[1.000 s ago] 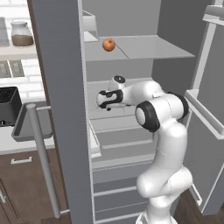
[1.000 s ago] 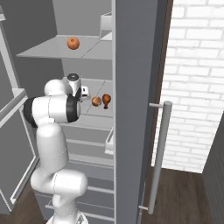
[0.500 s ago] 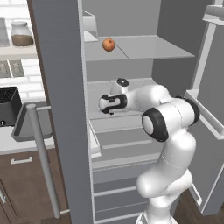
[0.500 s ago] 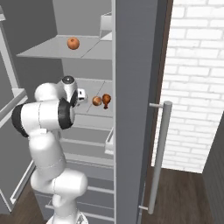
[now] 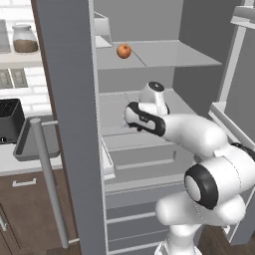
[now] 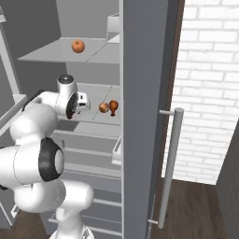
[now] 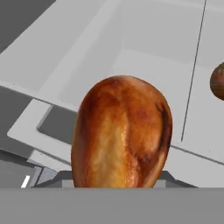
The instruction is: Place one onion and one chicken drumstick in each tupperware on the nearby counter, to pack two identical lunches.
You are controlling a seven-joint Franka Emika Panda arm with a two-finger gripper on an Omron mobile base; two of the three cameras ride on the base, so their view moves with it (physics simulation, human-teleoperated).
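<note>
A glossy, golden-brown roasted chicken drumstick (image 7: 122, 133), smooth and egg-shaped, sits just ahead of the tool on the grey fridge's middle shelf (image 6: 95, 122). A round orange onion (image 5: 123, 50) rests on the upper shelf (image 5: 164, 55).

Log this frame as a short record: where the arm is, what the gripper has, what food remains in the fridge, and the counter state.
arm position: reaching into the open fridge at the middle shelf
gripper: empty, nearing a chicken drumstick, which looms close in the hand view
upper shelf: one onion
middle shelf: the drumstick with a round brown item beside it, probably an onion
counter: grey tupperware beside the black toaster; nothing seen in its visible part
packing progress: nothing visibly packed yet
</note>
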